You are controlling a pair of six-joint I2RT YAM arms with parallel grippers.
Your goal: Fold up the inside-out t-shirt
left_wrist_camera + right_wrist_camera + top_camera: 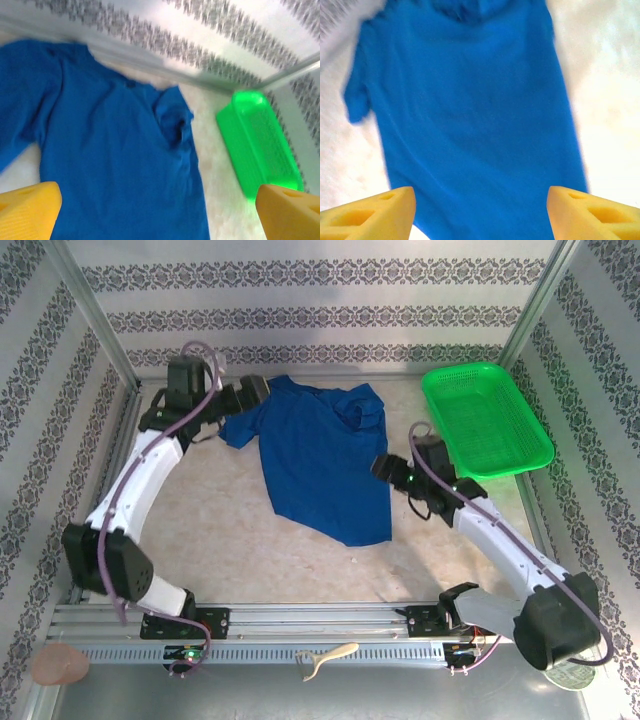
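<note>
**Yellow fingertips [27,207] wide apart on both arms, t-shirt [320,465] spread on worktop [230,540]**

Left wrist view: we see the left gripper [159,212] with its yellow pads at the bottom corners of the frame. Its jaws are spread wide, with nothing between them but blue cloth lying below. The right gripper [481,212] is the same: jaws apart, gripping nothing, shirt body under it.

From above we mark the left gripper at the shirt's left-side sleeve, toward the worktop's far left corner. It is held well above the cloth, not touching it. The right gripper is just beside the shirt's right side edge, around mid-worktop.

The t-shirt lies spread over the middle of the worktop, neck end toward the far edge and hem toward the near edge, slightly skewed. The face we see is plain royal blue. The right-side sleeve is bunched and folded in on itself near the far edge.

We tag the green mesh basket [485,420] in the far right corner, apart from the shirt. Both wrist frames are a bit blurred.
</note>
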